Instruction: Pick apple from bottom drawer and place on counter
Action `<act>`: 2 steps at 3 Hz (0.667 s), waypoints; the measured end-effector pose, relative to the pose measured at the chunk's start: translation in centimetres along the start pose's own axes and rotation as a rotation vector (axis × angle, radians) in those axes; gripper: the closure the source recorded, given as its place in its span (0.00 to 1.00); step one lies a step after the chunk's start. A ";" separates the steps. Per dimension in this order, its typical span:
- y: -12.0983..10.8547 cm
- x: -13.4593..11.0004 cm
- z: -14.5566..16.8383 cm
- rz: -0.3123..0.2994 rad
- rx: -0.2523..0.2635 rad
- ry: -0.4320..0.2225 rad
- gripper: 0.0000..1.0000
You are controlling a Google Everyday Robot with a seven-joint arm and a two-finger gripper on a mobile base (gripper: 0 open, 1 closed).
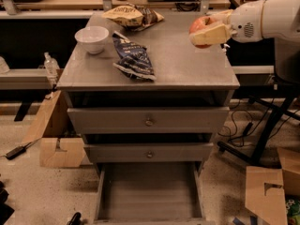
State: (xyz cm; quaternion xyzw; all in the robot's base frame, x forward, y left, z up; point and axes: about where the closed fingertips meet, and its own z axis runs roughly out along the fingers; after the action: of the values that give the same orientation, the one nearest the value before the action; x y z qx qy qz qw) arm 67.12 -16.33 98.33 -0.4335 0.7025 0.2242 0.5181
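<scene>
Grey counter (187, 67) on top, bottom drawer (147, 193) pulled open beneath (the two knobbed drawers between them shut). Over the counter's right rear part, reaching in from the right, the gripper (205, 29); farther left a dark snack bag (133, 57), a crumpled chip bag (132, 14) and a white bowl (92, 38). Clamped between the fingers (213, 33), spread just its width, the apple (197, 23), up over the counter.

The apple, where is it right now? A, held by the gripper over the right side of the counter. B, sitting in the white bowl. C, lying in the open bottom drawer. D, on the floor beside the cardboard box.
A: the gripper is closed around the apple over the right rear of the counter, and the open bottom drawer shows no apple.
</scene>
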 end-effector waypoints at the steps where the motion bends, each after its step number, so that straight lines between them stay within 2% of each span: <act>1: -1.8 -1.0 1.8 -0.014 -0.003 -0.032 1.00; 2: -4.7 -0.8 6.1 0.013 -0.030 -0.047 1.00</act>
State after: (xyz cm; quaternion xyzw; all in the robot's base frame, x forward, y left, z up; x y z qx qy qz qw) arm 74.46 -13.81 97.49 -0.4312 0.6895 0.2480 0.5265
